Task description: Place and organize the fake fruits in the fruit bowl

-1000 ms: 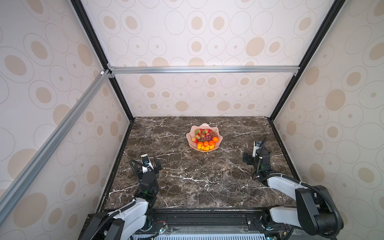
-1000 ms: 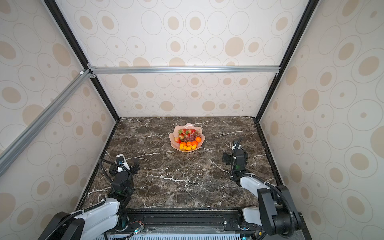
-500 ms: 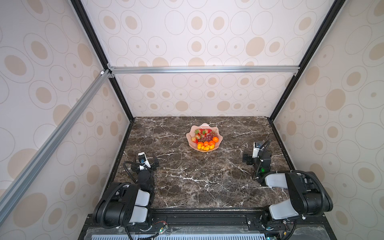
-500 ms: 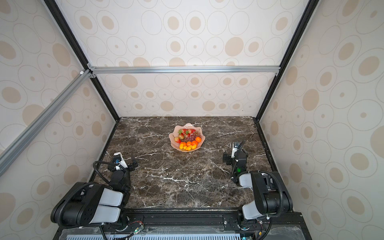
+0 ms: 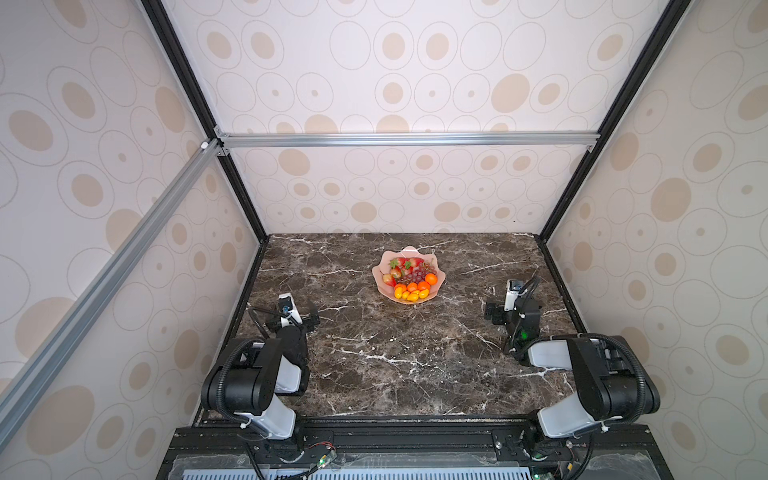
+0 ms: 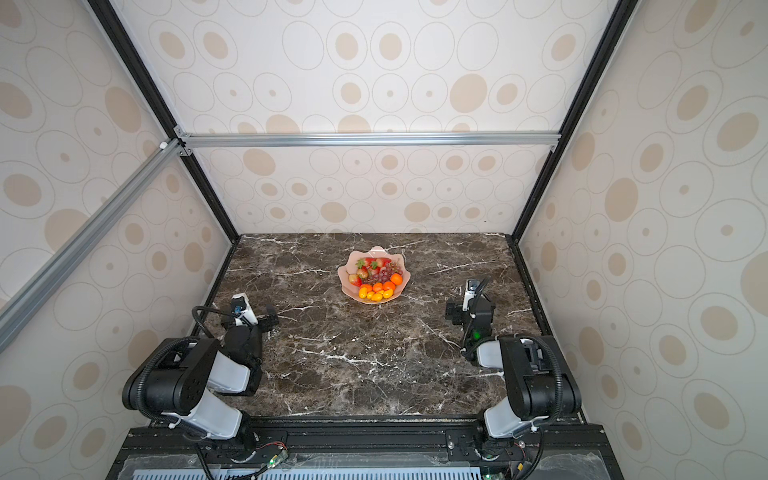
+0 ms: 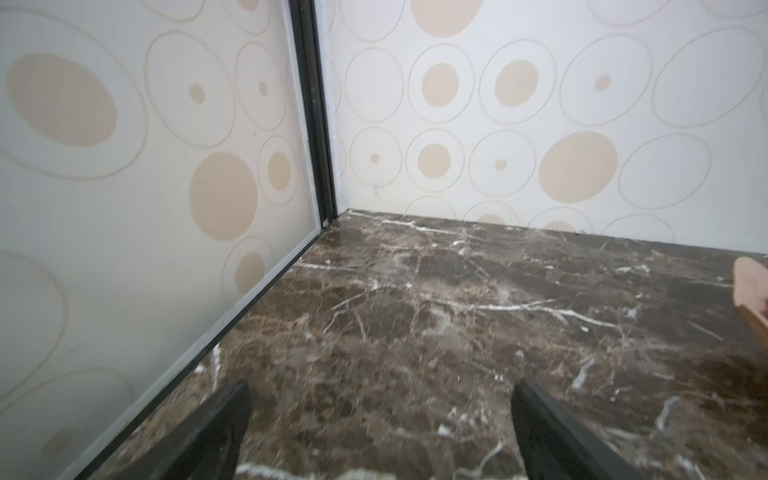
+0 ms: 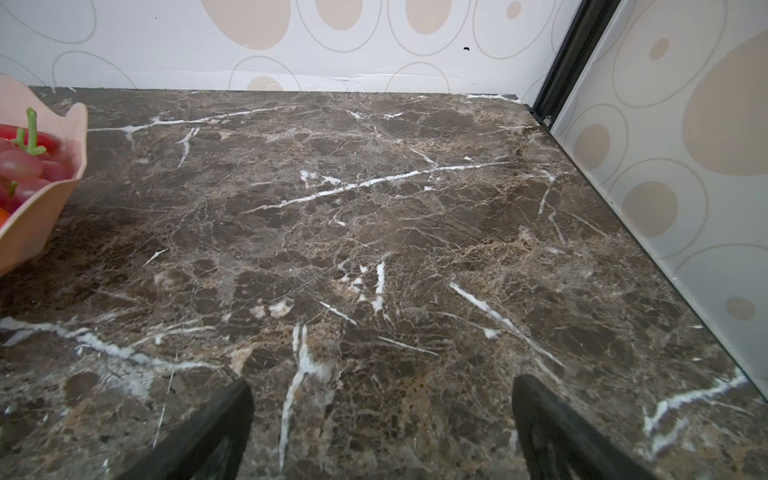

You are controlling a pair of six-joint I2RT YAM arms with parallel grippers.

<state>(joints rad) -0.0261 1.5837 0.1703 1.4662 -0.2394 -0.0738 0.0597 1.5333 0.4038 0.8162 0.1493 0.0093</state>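
Note:
The pale pink fruit bowl [image 5: 377,272] [image 6: 342,274] stands at the middle back of the marble table. It holds the fake fruits: red strawberries [image 5: 401,262], a dark grape bunch [image 5: 419,274], tangerines [image 5: 431,279] and small yellow-orange fruits [image 5: 412,296]. No fruit lies on the table. My left gripper [image 5: 292,320] [image 7: 380,395] hangs open and empty near the left wall, well short of the bowl. My right gripper [image 5: 513,311] [image 8: 380,390] is open and empty at the right. The bowl's rim [image 8: 45,199] and grapes [image 8: 20,166] show at the edge of the right wrist view.
Patterned walls with black corner posts [image 5: 249,208] close in the table on three sides. An aluminium bar [image 5: 407,139] crosses high at the back. Both arms' folded links [image 5: 249,382] [image 5: 598,374] sit over the front edge by the black rail [image 5: 395,436].
Both arms' elbows have moved forward, away from the front rail. The grippers stay open and empty. Bowl and fruits have not moved.

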